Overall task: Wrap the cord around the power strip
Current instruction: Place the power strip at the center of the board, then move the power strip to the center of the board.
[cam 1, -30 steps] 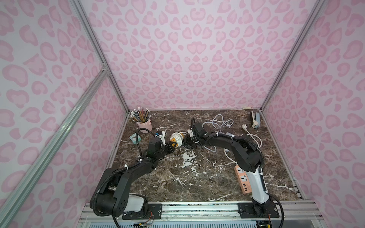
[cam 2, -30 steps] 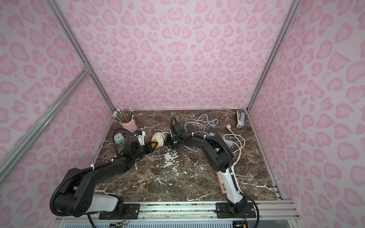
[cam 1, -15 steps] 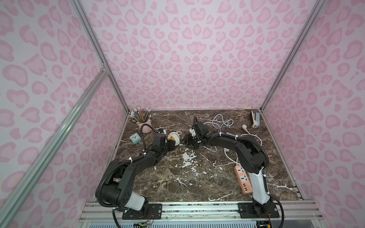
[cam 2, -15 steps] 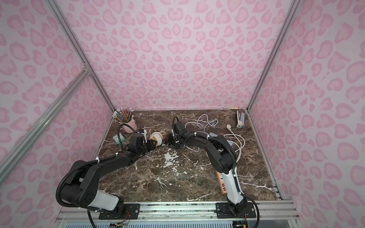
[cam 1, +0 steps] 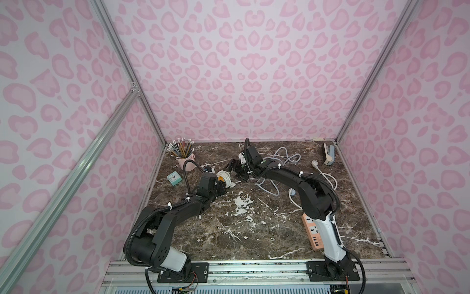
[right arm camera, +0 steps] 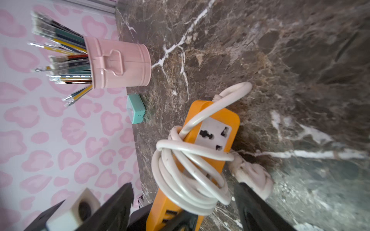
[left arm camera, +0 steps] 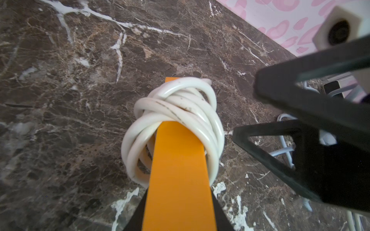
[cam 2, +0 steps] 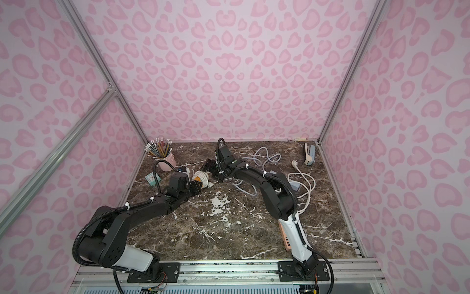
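Orange power strip (right arm camera: 215, 138), a white cord (right arm camera: 192, 151) looped several times around its middle, sits at about eleven o'clock on the marble table (cam 1: 254, 241) in both top views. The left gripper (cam 1: 219, 187), clamped tight on one end of the strip, holds it from seven o'clock. The right gripper (cam 1: 235, 169), at two o'clock of the strip, stands wide open with nothing in it, its fingers (right arm camera: 116, 206) either side of the coil. The cord's plug (right arm camera: 252, 176) lies just beside the strip. A pink pencil cup (cam 1: 185, 163) stands at ten o'clock of the strip, a small teal clock (cam 1: 174, 177) at nine. A second, peach power strip (cam 1: 314, 233) lies well apart at four o'clock.
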### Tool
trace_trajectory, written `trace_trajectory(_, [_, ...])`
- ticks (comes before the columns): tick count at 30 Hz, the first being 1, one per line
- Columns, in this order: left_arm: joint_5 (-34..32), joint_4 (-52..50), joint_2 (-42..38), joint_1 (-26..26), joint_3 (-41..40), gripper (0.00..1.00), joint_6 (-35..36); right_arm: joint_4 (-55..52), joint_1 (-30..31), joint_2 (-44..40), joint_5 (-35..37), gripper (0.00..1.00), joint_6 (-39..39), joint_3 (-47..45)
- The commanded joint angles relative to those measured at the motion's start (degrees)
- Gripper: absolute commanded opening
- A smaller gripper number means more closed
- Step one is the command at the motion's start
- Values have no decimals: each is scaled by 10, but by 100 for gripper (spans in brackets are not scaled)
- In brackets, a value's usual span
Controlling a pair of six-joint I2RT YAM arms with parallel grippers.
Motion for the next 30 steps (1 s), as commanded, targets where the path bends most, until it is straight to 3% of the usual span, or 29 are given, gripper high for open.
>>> trace_trajectory(1, [-8, -87, 9, -3, -6, 5, -10, -68, 13, 37, 19, 84, -20, 49])
trace_trajectory(6, [3, -85, -3, -8, -7, 13, -12, -91, 29, 79, 29, 82, -22, 96])
trace_trajectory(9, [6, -96, -12, -12, 2, 22, -6, -122, 33, 119, 33, 75, -33, 149])
trace_trajectory(12, [0, -129, -28, -11, 20, 34, 9, -138, 35, 142, 33, 70, -50, 177])
trace_trajectory(13, [-6, -141, -38, -11, 25, 44, 15, -140, 34, 145, 35, 69, -54, 178])
trace_trajectory(17, [-29, -197, -91, -11, 45, 65, 32, -145, 34, 153, 38, 67, -74, 187])
trace_trajectory(30, [-118, -376, -242, 16, 153, 67, 88, -166, 72, 210, 46, 65, -111, 291])
